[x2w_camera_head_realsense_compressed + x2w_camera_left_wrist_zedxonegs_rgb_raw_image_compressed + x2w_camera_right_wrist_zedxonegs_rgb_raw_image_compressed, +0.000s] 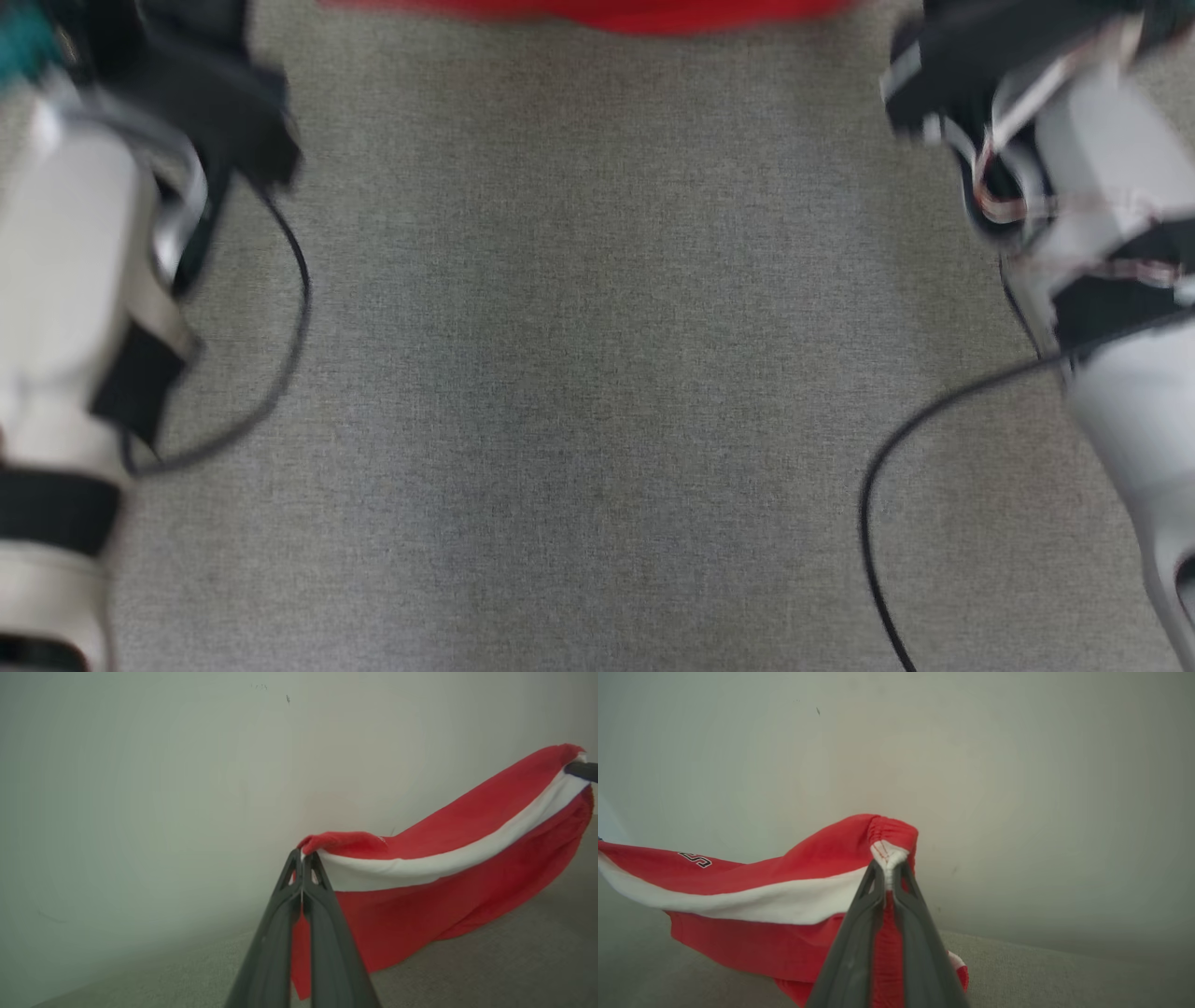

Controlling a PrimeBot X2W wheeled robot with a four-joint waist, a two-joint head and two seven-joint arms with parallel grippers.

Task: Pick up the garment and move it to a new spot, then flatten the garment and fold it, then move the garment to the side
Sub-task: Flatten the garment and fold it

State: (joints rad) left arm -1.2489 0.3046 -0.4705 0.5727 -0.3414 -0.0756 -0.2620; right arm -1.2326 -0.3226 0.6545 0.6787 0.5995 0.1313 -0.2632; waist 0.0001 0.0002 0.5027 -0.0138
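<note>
- Left forearm point(65, 308): the pale casing with black bands occupies the left edge of the head view. A thin black cable point(297, 308) loops beside it over the grey woven surface point(597, 373). This view is blurred.
- Left tool point(303, 856): the two long dark fingers are pressed together. They are clamped on one bunched red corner of the garment, where the white band begins.
- Red fabric garment with a broad white band point(444, 896): it hangs stretched between the two tools, sagging in the middle, in front of a plain pale wall point(140, 788). In the head view it appears as a red strip at the top centre edge. Small dark lettering point(697, 859) sits on the red panel above the band. Whether the lower hem touches the grey surface cannot be determined.
- Right tool point(888, 865): the fingers are closed on the opposite gathered corner, with white stitched fabric pinched at the tips and red fabric between the fingers lower down.
- Right forearm point(1120, 280): the pale casing fills the right edge of the head view, with a second black cable point(896, 467) trailing below it.
</note>
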